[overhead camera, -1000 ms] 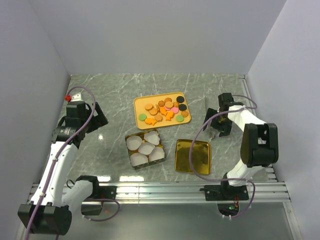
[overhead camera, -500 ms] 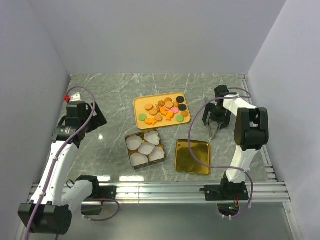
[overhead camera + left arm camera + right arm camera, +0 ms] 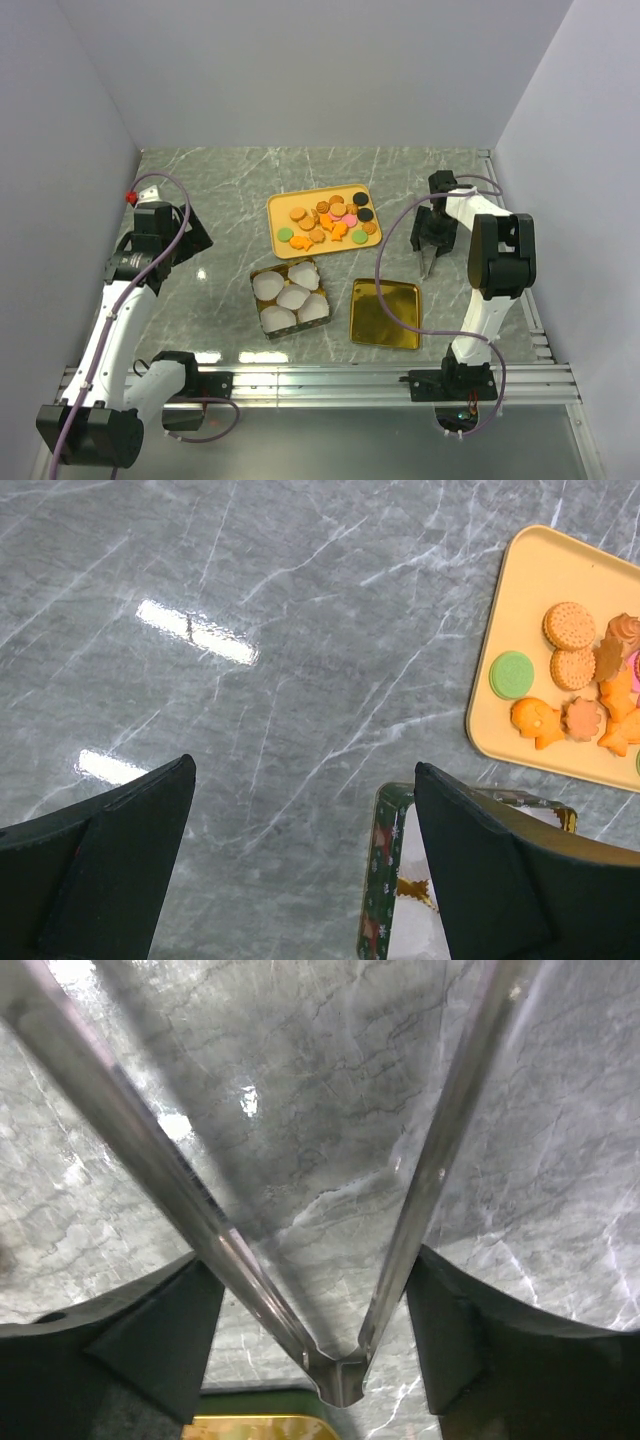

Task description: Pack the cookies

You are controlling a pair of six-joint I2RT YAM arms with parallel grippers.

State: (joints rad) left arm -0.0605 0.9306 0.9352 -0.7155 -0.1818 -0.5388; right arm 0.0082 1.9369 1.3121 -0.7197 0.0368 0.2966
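The cookies (image 3: 330,222) lie in a heap on an orange tray (image 3: 285,205) at mid table: orange and tan rounds and fish shapes, with a few pink, green and black ones. Some show in the left wrist view (image 3: 570,670) on the tray (image 3: 520,600). My left gripper (image 3: 195,235) is open and empty (image 3: 304,765) above bare table, left of the tin. My right gripper (image 3: 430,245) is right of the tray, closing (image 3: 315,1255) on metal tongs (image 3: 342,1375), whose two arms spread in a V between my fingers. The tongs (image 3: 428,265) point toward the near edge.
A patterned tin (image 3: 254,290) holding several white pleated paper cups stands in front of the tray; its green rim shows in the left wrist view (image 3: 375,880). A gold lid (image 3: 385,312) lies to its right, and its edge shows in the right wrist view (image 3: 260,1428). Walls close in left, right and back.
My right arm has shifted a little and its gripper has closed in on the tongs, which now point toward the near edge. My left arm has barely moved.
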